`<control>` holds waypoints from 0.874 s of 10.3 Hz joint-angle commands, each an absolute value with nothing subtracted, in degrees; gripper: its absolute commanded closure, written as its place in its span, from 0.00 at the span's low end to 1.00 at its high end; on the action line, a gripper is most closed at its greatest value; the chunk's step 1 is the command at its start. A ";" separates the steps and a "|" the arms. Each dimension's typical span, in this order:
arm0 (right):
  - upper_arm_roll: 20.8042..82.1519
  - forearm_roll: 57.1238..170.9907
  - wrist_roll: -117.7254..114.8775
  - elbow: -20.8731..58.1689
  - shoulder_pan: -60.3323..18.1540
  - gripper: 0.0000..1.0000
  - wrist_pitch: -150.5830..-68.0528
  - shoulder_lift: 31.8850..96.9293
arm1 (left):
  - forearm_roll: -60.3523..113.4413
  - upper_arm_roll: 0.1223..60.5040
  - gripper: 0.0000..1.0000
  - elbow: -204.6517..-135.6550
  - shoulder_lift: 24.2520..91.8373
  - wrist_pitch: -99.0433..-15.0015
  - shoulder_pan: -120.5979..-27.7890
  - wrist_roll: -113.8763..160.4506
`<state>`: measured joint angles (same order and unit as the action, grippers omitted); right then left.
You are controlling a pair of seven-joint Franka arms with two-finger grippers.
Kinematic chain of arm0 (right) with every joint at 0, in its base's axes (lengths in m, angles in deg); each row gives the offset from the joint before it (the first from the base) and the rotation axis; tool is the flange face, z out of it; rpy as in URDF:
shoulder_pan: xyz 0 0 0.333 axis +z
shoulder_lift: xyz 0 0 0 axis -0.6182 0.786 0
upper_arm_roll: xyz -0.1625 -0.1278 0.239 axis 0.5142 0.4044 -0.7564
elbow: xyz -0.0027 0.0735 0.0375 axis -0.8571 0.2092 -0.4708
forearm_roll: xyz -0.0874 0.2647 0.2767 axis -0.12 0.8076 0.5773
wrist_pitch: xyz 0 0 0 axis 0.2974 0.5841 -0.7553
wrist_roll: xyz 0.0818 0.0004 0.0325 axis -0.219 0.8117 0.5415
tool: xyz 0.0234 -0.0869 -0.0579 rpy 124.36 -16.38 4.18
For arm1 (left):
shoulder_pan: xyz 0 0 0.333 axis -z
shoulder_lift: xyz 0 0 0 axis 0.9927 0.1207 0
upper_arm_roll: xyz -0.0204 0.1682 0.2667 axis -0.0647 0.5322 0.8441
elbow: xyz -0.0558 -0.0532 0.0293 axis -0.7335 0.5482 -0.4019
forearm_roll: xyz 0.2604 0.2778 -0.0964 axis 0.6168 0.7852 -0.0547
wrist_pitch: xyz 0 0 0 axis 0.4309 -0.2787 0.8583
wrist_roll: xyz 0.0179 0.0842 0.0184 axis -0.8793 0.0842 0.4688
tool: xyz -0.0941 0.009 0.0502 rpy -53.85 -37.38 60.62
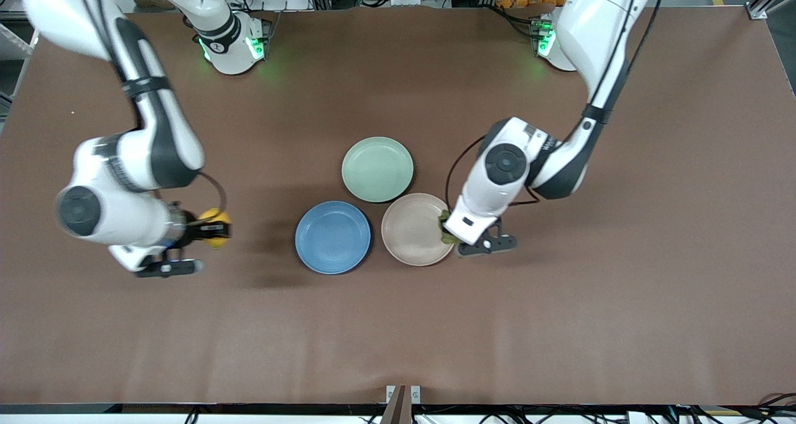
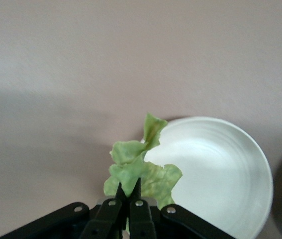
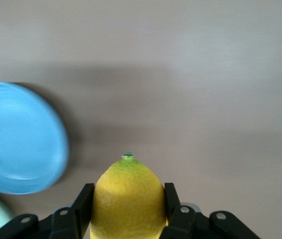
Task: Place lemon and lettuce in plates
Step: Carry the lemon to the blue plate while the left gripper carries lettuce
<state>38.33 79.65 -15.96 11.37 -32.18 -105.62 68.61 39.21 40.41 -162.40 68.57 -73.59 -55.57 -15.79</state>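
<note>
Right, both items are up in the air, neither plated yet. My left gripper [image 1: 449, 232] is pinched fully closed on the lettuce [image 1: 445, 228] by its stem end, fingers nearly meeting, so the leaf hangs forward of the fingertips; in the left wrist view the lettuce [image 2: 140, 169] overlaps the rim of the beige-pink plate [image 2: 220, 174], which I read as holding it by the stem so the bulk of the leaf can drop inside the rim on release. From the front that gripper sits over the edge of the beige-pink plate [image 1: 407, 225] on the side toward the left arm's end of the table, not over its middle, so I'd judge it needs a bit more travel inward before letting go. My right gripper [image 1: 214, 227] is clamped around the lemon [image 1: 214, 220], jaws spread about the fruit's width, pads on its two sides; the right wrist view shows the lemon [image 3: 127, 199] seated between the fingers [image 3: 83, 201] with its tip pointing out. It's over bare table [image 1: 559, 324] toward the right arm's end, well apart from the blue plate [image 1: 333, 237], which looks like its target. The pale green plate [image 1: 377, 169] sits farther from the camera, touching or nearly touching both others, and holds nothing. Risk: the limp leaf may drape over the rim.
</note>
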 commanded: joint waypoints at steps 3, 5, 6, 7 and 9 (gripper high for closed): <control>36.71 79.23 -31.73 9.10 -23.53 1.00 -116.08 76.25 | 39.76 40.90 0.62 -160.27 72.41 -73.28 -51.69 -22.54; 36.10 78.80 -35.19 7.79 -21.41 1.00 -121.12 79.95 | 40.37 40.90 0.00 -160.27 71.54 -73.28 -51.17 -24.05; 36.18 78.62 -35.37 7.26 -20.97 1.00 -121.75 81.27 | 40.46 41.08 0.00 -160.18 70.40 -73.19 -51.42 -23.79; 36.19 78.70 -35.46 7.25 -20.26 1.00 -123.84 82.42 | 40.63 41.43 0.00 -160.09 68.56 -73.10 -52.04 -23.18; 36.10 79.67 -35.46 7.25 -20.08 1.00 -125.53 83.31 | 40.72 42.13 0.00 -160.18 64.09 -71.44 -54.75 -18.71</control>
